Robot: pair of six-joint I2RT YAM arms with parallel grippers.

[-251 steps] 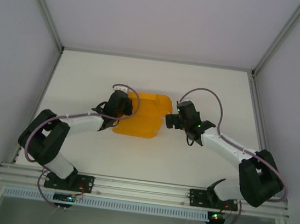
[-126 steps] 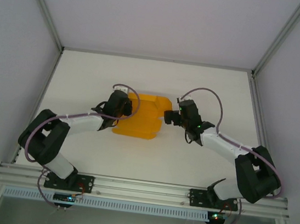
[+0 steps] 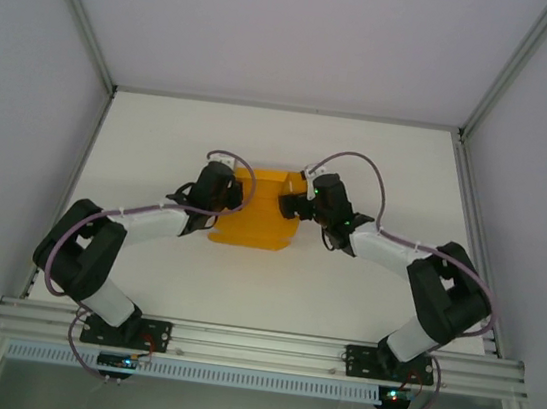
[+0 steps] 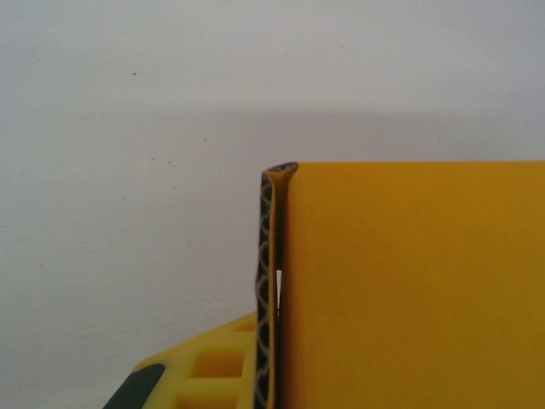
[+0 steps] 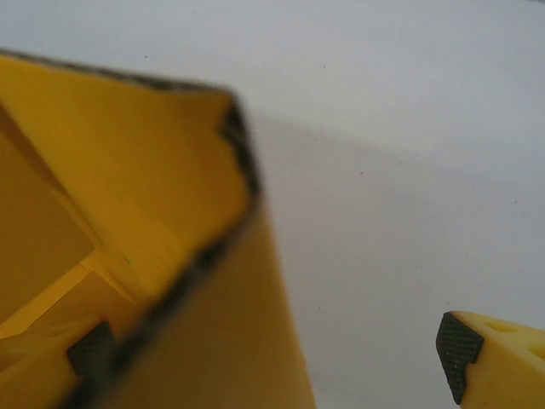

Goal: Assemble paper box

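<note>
The paper box (image 3: 254,220) is an orange-yellow card piece lying mid-table between the two arms. My left gripper (image 3: 232,192) is shut on its left wall. In the left wrist view that folded double wall (image 4: 271,281) stands edge-on at my left gripper (image 4: 272,379), beside one yellow finger (image 4: 200,375); the other finger is hidden behind the card panel (image 4: 409,290). My right gripper (image 3: 291,205) is open at the box's far right corner. In the right wrist view a raised card wall (image 5: 170,256) stands between the dark fingertips (image 5: 458,348), at my right gripper (image 5: 274,354).
The white table (image 3: 379,168) is ringed by an aluminium frame, with grey walls on both sides. Both arm bases sit on the front rail (image 3: 255,343). Cables loop above each wrist.
My right gripper has swung left from beside the box onto its far right corner, still open. The left gripper has kept its grip and barely moved.
</note>
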